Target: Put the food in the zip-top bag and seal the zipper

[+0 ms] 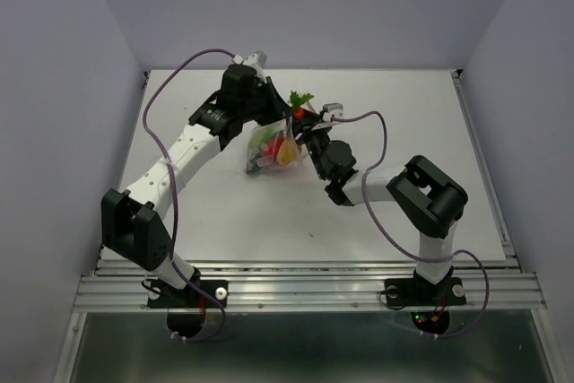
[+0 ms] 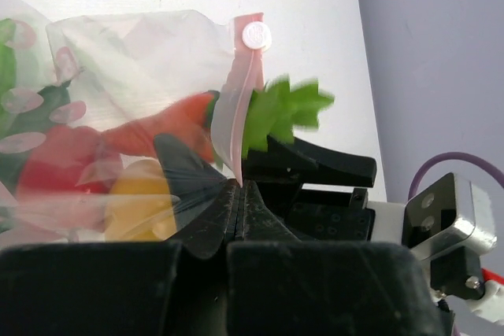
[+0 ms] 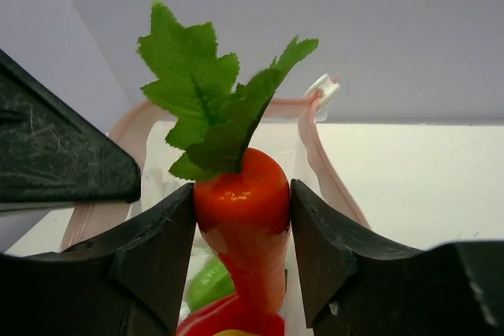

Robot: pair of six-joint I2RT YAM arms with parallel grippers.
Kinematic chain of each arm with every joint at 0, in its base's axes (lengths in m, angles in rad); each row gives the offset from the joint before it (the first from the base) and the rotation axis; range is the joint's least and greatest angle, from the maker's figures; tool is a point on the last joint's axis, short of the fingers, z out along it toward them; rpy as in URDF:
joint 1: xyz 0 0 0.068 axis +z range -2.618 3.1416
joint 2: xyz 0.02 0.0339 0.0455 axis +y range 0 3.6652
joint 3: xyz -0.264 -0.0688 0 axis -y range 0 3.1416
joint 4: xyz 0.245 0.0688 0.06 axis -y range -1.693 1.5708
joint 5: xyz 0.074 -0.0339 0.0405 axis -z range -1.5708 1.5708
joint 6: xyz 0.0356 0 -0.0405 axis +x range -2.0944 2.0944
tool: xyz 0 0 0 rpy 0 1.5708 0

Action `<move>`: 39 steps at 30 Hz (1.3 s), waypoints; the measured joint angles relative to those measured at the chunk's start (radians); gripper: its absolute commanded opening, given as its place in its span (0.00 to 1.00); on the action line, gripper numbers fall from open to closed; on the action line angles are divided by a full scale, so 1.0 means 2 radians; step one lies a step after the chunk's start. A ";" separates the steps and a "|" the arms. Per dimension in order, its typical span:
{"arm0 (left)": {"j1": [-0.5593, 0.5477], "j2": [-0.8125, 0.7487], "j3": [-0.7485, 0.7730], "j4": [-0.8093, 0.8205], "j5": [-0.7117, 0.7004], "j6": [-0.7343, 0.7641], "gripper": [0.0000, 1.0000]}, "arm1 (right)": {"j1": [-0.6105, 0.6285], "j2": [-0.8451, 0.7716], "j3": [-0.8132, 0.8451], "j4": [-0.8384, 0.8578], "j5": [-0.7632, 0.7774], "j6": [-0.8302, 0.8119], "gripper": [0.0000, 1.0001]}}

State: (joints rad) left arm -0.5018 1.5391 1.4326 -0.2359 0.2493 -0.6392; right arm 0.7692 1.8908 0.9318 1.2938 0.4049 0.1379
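The clear zip-top bag hangs open-mouthed over the table, with red, yellow and green food showing inside. My left gripper is shut on the bag's mouth edge, pinching the pink zipper below its white slider. My right gripper is opening around the orange carrot, whose tip is down inside the mouth and whose green top sticks out above. Below it lie a light green pod and the red pepper. From above, the left gripper and right gripper meet at the bag's mouth.
The white table is walled by pale panels at the back and sides. Purple cables loop over both arms. The right gripper's black finger lies right beside my left fingertips. An aluminium rail runs along the near edge.
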 measured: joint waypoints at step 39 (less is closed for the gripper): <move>0.010 -0.025 -0.029 0.010 -0.008 0.031 0.00 | -0.101 -0.215 0.191 -0.702 -0.059 0.075 1.00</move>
State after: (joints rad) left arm -0.4812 1.4899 1.3746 -0.2157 0.2340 -0.5774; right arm 0.5663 1.4612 1.3132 -0.1097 0.2863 0.2886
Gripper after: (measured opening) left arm 0.025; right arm 0.998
